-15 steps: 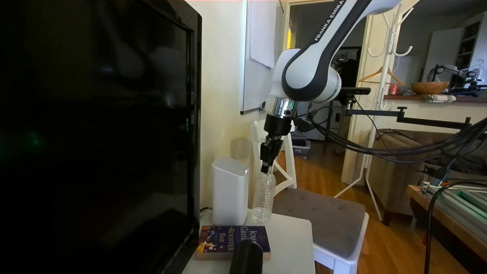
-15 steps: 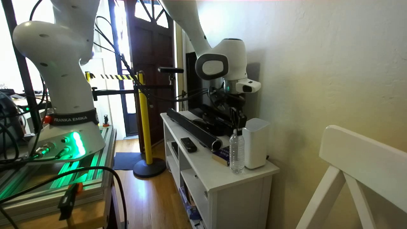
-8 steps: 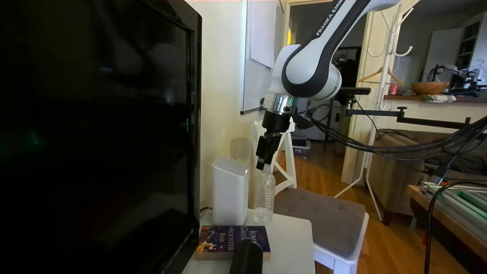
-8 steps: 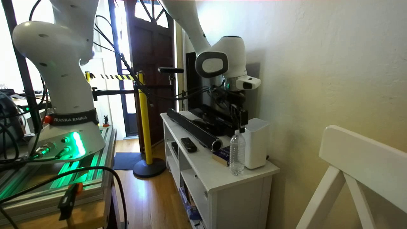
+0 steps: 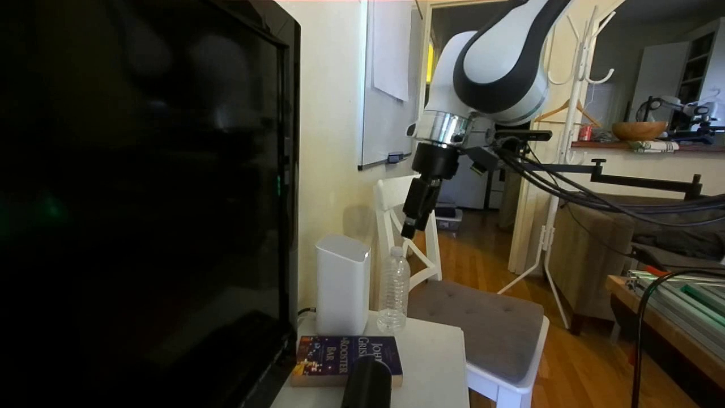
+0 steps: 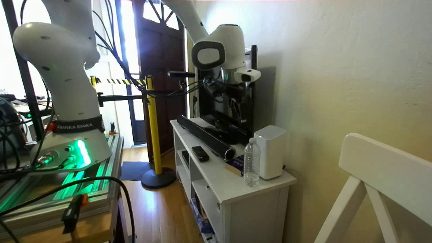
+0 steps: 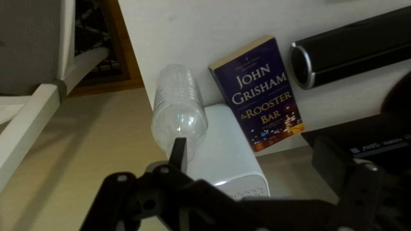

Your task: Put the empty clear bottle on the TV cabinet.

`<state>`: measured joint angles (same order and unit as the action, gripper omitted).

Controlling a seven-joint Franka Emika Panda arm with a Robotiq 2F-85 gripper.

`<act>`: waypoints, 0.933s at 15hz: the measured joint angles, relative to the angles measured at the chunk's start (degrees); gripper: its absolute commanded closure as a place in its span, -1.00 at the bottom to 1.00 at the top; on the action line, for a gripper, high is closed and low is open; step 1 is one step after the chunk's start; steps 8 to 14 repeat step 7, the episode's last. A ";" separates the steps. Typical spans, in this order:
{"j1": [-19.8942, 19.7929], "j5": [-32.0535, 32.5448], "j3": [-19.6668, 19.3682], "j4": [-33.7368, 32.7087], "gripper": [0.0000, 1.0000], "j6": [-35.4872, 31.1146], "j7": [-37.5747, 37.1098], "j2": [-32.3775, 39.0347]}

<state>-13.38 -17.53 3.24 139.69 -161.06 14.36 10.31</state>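
Found empty clear bottle [image 6: 251, 165] standing upright on desk [image 6: 224, 182], at near right end in an exterior view, just beside white boxy column [image 6: 270, 157]; cannot tell whether touching. Left of bottle, noted paperback "The Rooster Bar" [image 6: 235, 165] lying flat, then black soundbar [image 6: 206, 137]. Saw gripper [image 7: 252, 152] above desk, apart from bottle, with jaws spread wide in wrist view. In an exterior view, logged television [image 5: 150, 198] at left, white chair [image 5: 476, 328] at right.

The empty clear plastic bottle [image 6: 251, 163], slim and ribbed, stands upright, below and right of centre in an exterior view, on the lower-right end of the bench [image 6: 233, 190], a low white TV cabinet with shelves.
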 measured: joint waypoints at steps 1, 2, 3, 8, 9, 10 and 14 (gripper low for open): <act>0.06 -2.94 0.65 2.25 -1.00 -0.01 0.15 -1.65; 0.23 -5.63 1.08 4.41 -1.00 -0.08 0.21 -3.13; 0.26 -8.39 1.63 6.59 -1.00 -0.16 0.24 -4.53; 0.24 -16.87 3.14 12.83 -1.00 -0.23 1.75 -8.97; 0.24 -16.87 3.14 12.83 -1.00 -0.23 1.75 -8.97; 0.24 -16.87 3.14 12.83 -1.00 -0.23 1.75 -8.97; 0.24 -16.87 3.14 12.83 -1.00 -0.23 1.75 -8.97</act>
